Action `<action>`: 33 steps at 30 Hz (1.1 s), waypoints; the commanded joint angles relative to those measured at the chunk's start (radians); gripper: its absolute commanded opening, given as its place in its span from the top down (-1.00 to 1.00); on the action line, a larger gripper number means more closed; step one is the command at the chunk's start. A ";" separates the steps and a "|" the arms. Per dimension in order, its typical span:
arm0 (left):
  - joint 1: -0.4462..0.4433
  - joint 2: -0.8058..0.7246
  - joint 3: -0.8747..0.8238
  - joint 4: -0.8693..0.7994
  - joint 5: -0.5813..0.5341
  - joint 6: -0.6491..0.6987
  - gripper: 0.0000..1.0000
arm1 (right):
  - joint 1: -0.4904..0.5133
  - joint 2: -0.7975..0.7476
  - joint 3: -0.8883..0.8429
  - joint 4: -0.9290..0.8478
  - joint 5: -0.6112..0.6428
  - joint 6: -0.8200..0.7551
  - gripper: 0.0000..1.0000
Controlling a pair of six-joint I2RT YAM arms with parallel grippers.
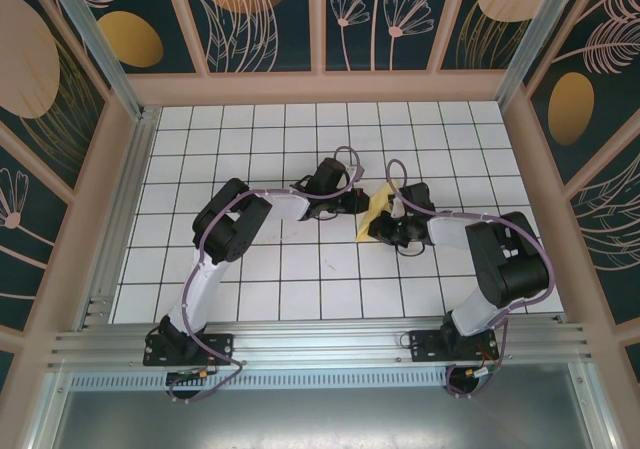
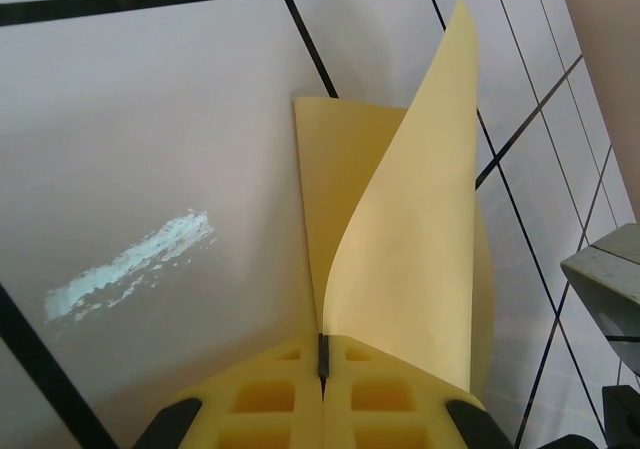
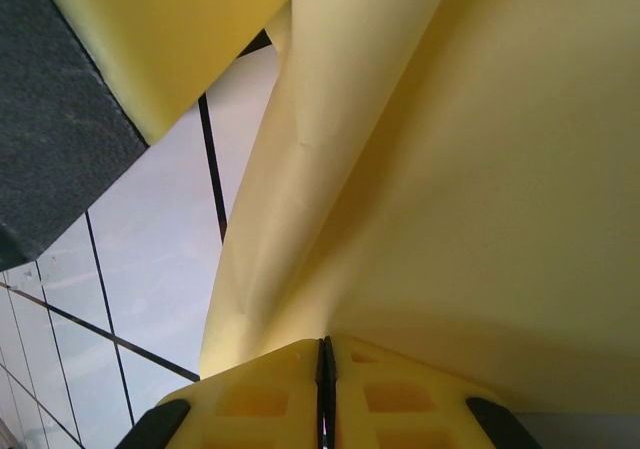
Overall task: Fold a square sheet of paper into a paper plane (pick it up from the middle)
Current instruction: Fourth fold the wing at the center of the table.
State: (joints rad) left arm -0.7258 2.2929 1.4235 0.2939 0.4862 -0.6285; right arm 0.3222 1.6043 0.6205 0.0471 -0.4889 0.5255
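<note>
Obs. The square sheet of paper [image 1: 377, 207] sits near the middle of the tiled table [image 1: 250, 269], between the two arms' wrists, partly folded and lifted off the surface.

State of the left gripper [image 2: 322, 361]: its yellow pads [image 2: 265, 394] are pressed together, pinching the sheet at a crease. One flap stands up from the seam and curls to a point, and a second layer lies flatter behind it.

State of the right gripper [image 3: 325, 364]: its pads are likewise together. The sheet emerges right at their tips and bows away above them (the seam is thin and dark, so how deep the paper sits in it cannot be read).

Risks, as judged:
1. Both pinches bite the same small sheet close together. If either arm pulls away while the other is clamped, the thin paper would likely tear at a crease or slide out crooked.
2. The raised flap is curved, not flat. Pressing it down without aligning the edges would set an off-centre fold, and the plane would come out lopsided.
3. A shallow right-hand bite could slip. The sheet would then hang from the left pinch alone and flop open.
4. The wrists are crowded. A careless rotation might knock the fingers together or crumple the paper between them.
</note>
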 commanded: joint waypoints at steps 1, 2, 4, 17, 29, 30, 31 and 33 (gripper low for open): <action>-0.006 0.013 -0.016 -0.024 0.014 0.027 0.98 | -0.013 0.023 -0.038 -0.096 0.053 -0.022 0.77; -0.005 0.014 -0.014 -0.045 -0.015 0.031 0.99 | -0.014 0.019 -0.038 -0.096 0.050 -0.024 0.76; -0.005 0.017 -0.008 -0.091 -0.054 0.043 0.99 | -0.013 -0.003 -0.035 -0.095 0.044 -0.022 0.73; -0.067 0.075 0.103 -0.420 -0.363 0.136 1.00 | -0.028 -0.180 -0.023 -0.096 0.070 0.033 0.42; -0.071 0.050 0.096 -0.391 -0.343 0.108 1.00 | -0.071 -0.144 -0.035 -0.178 0.280 0.130 0.47; -0.070 0.048 0.094 -0.390 -0.343 0.104 1.00 | -0.073 -0.133 -0.032 -0.169 0.278 0.126 0.49; -0.070 0.043 0.092 -0.389 -0.344 0.101 1.00 | -0.073 -0.120 -0.026 -0.160 0.275 0.124 0.50; -0.070 0.032 0.087 -0.381 -0.340 0.095 1.00 | -0.075 -0.098 -0.015 -0.146 0.264 0.115 0.53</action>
State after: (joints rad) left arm -0.7990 2.2917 1.5517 0.0242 0.2043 -0.5274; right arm 0.2512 1.4723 0.5968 -0.1040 -0.2386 0.6357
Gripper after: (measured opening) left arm 0.045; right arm 0.237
